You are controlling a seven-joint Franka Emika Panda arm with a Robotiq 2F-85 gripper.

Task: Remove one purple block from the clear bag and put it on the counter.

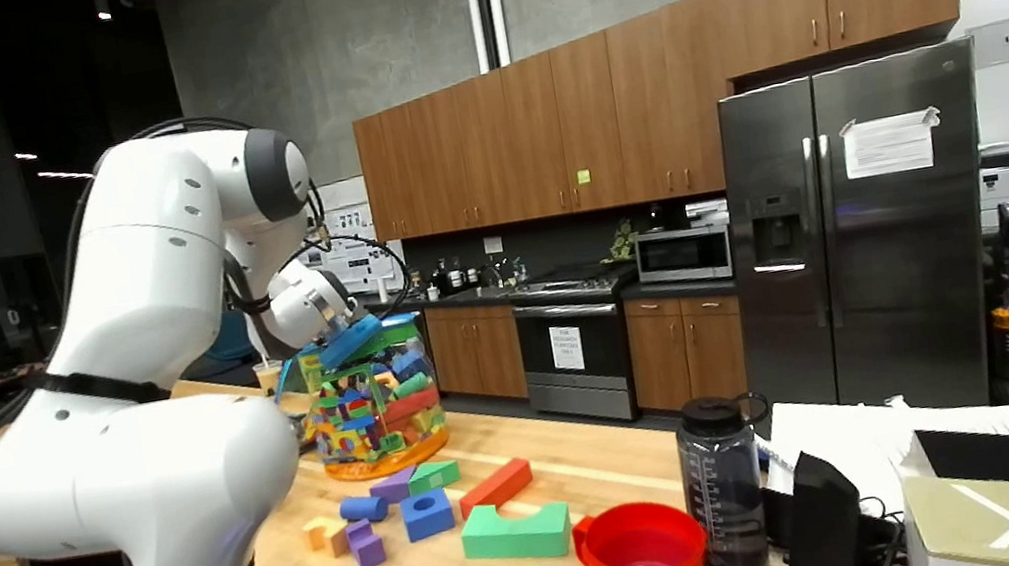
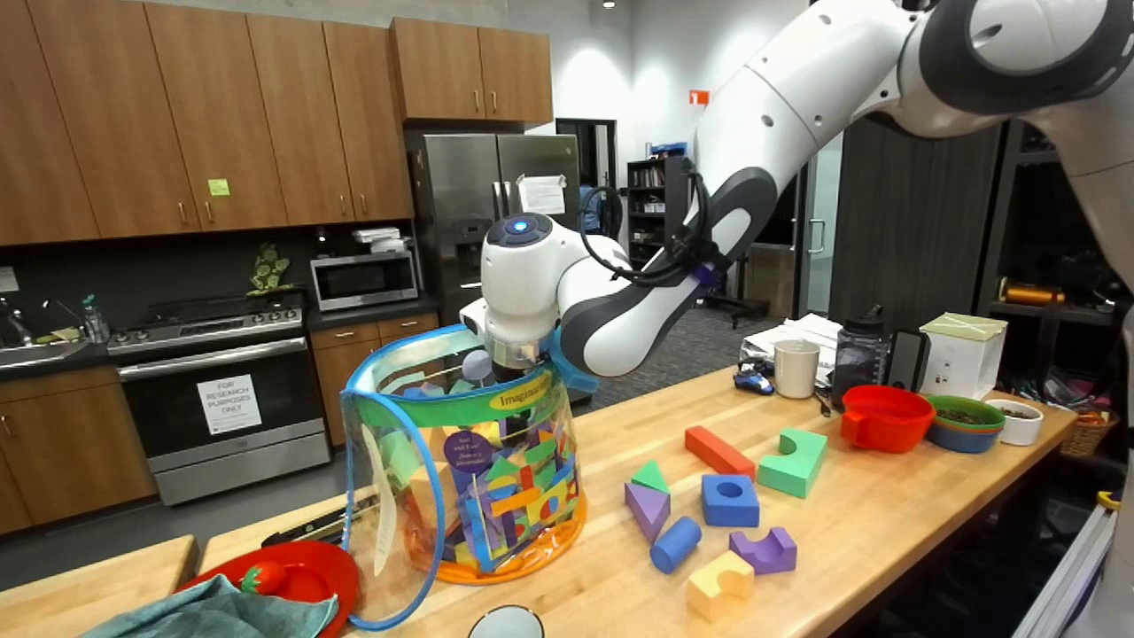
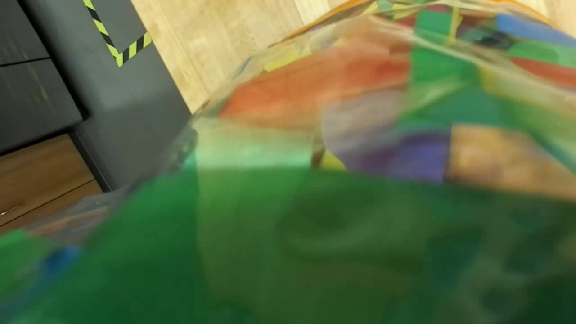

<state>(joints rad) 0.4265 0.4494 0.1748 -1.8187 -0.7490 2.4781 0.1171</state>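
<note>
A white robot arm (image 2: 771,115) is leaning over a large transparent, green-banded plastic bag (image 2: 447,412), which is standing on a long, pale wooden counter (image 2: 611,567). The dark gripper (image 2: 516,424) is hanging inside the open top of the bag, and the plastic with the multicoloured blocks (image 2: 516,502) is hiding its fingers, so I cannot tell if they are standing apart or holding something. In the wrist view, a blurred purple piece (image 3: 409,155) is showing through the plastic, among these blocks. Outside the bag, on the counter, a purple triangular block (image 2: 648,510) is lying just beside a green triangular block (image 2: 650,477), and a purple block with a curved notch (image 2: 764,551) is lying near a pale yellow notched block (image 2: 716,587). A blue cylinder (image 2: 676,544), a blue block with a round hole (image 2: 732,511), a long red block (image 2: 719,452) and a green block with a curved cut (image 2: 793,474) are also lying there. Near the last one, a red plastic bowl (image 2: 893,436) is standing.
</note>
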